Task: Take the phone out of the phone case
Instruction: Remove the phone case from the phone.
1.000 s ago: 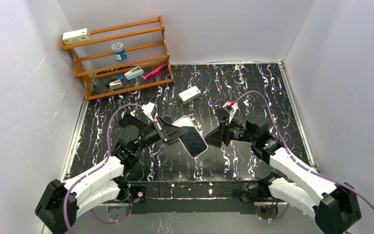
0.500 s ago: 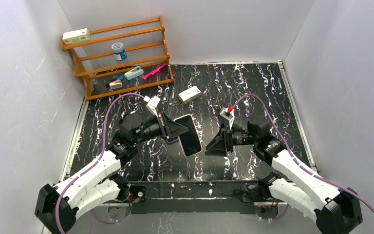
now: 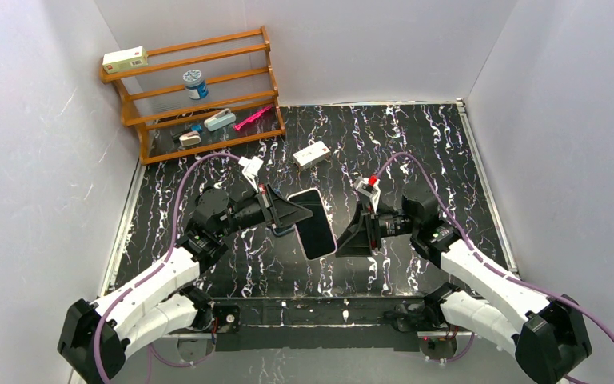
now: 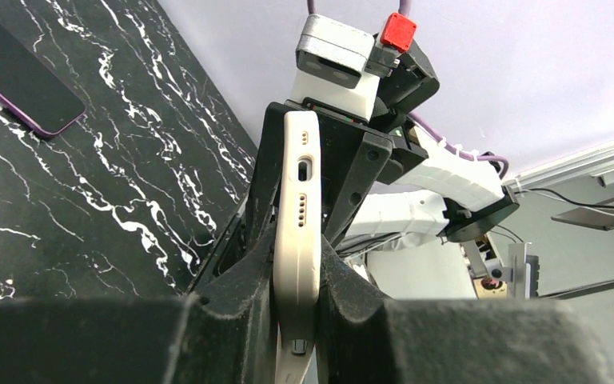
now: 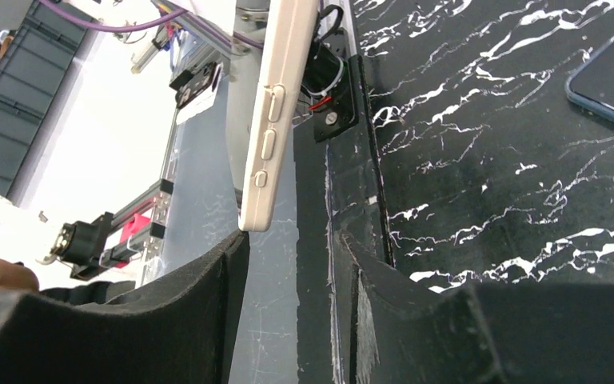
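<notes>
**Top external view.** The left end effector (image 3: 291,214) grips one end of the phone (image 3: 316,226) and holds it raised above the bench (image 3: 424,144), near the middle. The free end is turned toward the right end effector (image 3: 348,234), which sits just beside it. This presentation probably gives the second arm an exposed edge to work on. A wooden rack (image 3: 200,88) and a small white box (image 3: 312,154) stand well apart at the rear and play no part.

**Left wrist view.** The cream phone case (image 4: 298,200) appears edge-on, port end outward. The left end effector is clamped on it, one finger against each broad face. The phone has not yet been separated from the case. Behind the case, the right arm's fingers straddle the far end without visibly touching it. A dark flat slab (image 4: 16,80) lies on the bench at the upper left.

**Right wrist view.** The right end effector's pads stand apart — an open mouth with nothing in it. The buttoned side of the case hangs just above it, its corner close to the left-hand pad. The wide gap presumably allows the case's thickness to enter before closing — a misaligned closure could push the case from the holding grip.
</notes>
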`<state>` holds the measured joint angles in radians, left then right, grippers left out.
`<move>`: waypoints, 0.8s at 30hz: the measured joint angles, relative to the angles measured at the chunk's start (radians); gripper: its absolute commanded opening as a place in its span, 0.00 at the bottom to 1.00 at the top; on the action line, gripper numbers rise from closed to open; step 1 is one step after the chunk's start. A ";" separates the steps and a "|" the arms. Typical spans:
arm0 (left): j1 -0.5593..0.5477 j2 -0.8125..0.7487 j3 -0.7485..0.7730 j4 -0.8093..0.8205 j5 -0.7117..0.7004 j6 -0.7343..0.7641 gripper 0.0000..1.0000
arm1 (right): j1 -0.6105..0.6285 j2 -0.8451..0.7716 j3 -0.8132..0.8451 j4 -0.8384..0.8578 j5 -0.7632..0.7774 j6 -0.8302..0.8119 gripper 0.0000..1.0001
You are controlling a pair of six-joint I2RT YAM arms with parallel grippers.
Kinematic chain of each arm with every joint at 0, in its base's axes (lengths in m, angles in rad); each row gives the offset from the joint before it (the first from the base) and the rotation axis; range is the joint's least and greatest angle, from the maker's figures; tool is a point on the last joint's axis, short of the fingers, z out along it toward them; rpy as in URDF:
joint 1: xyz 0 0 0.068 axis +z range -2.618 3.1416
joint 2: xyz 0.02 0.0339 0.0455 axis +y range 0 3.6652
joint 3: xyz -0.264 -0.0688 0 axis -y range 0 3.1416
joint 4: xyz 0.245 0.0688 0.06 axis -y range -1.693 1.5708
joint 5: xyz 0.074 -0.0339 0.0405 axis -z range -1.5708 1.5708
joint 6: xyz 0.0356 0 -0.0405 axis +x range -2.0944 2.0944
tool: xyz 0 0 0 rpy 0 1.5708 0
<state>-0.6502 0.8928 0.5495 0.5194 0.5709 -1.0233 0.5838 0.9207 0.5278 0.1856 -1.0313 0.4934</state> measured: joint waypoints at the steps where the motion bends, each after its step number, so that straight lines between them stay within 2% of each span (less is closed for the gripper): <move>1: 0.000 0.000 0.000 0.005 0.005 -0.004 0.00 | 0.001 0.000 0.000 0.010 -0.007 0.001 0.49; 16: 0.000 0.003 -0.005 0.027 0.020 -0.018 0.00 | 0.013 0.000 0.006 0.057 -0.061 0.004 0.49; 24: 0.000 0.016 -0.007 0.027 0.019 -0.018 0.00 | 0.022 0.005 0.024 0.057 -0.072 0.000 0.43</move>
<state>-0.6502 0.9089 0.5426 0.5461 0.5900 -1.0409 0.6060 0.9257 0.5522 0.2424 -1.1030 0.4931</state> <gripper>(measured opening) 0.149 0.455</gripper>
